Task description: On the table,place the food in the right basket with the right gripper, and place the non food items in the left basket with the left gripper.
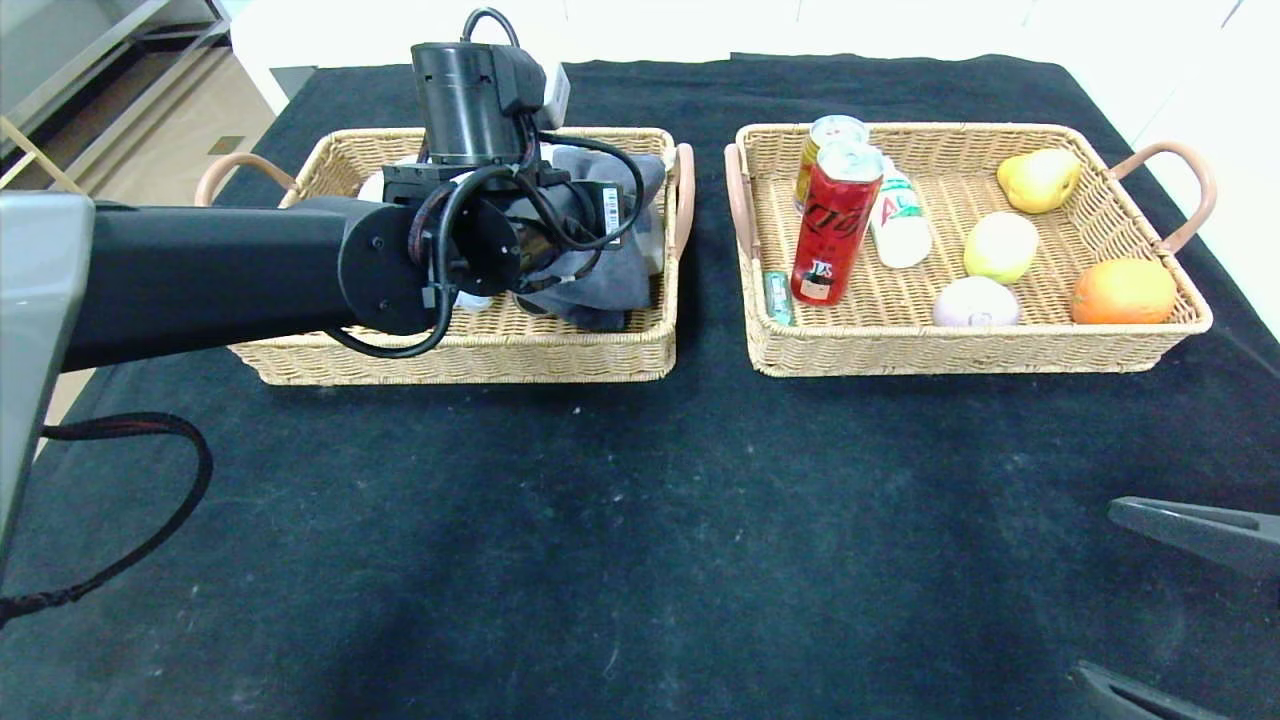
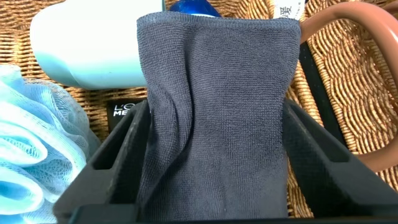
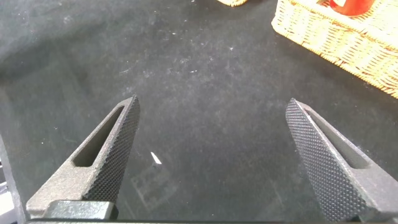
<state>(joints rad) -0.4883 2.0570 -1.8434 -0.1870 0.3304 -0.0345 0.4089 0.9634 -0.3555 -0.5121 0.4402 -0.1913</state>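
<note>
A black cloth-covered table (image 1: 640, 520) fills the frame. At lower right the right gripper (image 3: 214, 155) hangs with fingers spread wide, holding nothing. Farther back, at upper left, the left gripper (image 2: 211, 155) stands parted around a grey cloth (image 2: 214, 106) over the left basket (image 1: 450, 355); the right basket (image 1: 960, 350) at upper right holds cans and fruit.

- We are seeing the left basket (image 1: 300, 360) sitting on the table (image 1: 640, 520), to the left of the right basket (image 1: 960, 350).
- We are finding the cloth (image 1: 610, 270) lying in the left basket, at its end nearest the right basket.
- In the right basket, two cans (image 1: 835, 225) are standing at the end nearest the left basket, with the fruit (image 1: 1003, 246) lying toward the far end.
</note>
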